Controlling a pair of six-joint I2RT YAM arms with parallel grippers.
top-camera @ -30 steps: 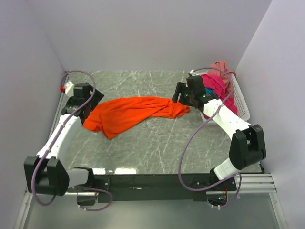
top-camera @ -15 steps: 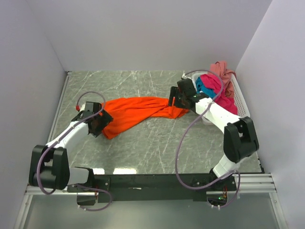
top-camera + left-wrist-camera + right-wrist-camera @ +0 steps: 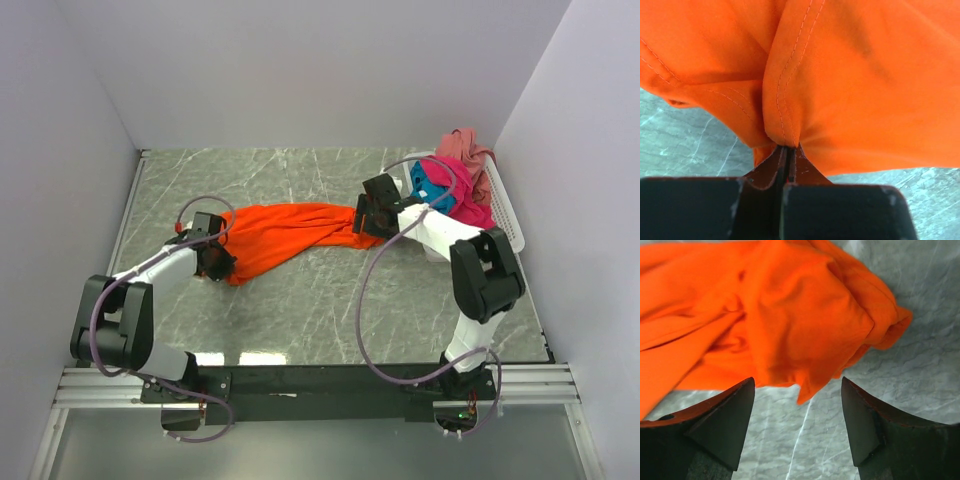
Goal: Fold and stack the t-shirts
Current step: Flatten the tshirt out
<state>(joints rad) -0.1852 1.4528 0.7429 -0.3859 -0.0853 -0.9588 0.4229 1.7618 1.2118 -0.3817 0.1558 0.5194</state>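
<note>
An orange t-shirt (image 3: 290, 232) lies bunched in a long strip across the middle of the table. My left gripper (image 3: 218, 264) sits at its left end, shut on a stitched fold of the orange cloth (image 3: 785, 112). My right gripper (image 3: 362, 222) stands open just off the shirt's right end; a corner of the orange cloth (image 3: 805, 340) hangs toward the gap between its fingers (image 3: 725, 415). A magenta t-shirt (image 3: 468, 195), a teal one (image 3: 428, 180) and a dusty pink one (image 3: 465, 143) are heaped in the basket.
The white slatted basket (image 3: 502, 215) stands at the back right against the right wall. White walls close in the left, back and right sides. Grey marbled table surface (image 3: 330, 310) shows in front of the orange shirt.
My left gripper has come in toward the middle along the shirt's left end and shut on the cloth, bunching it. My right gripper has come down toward the shirt's right end.
</note>
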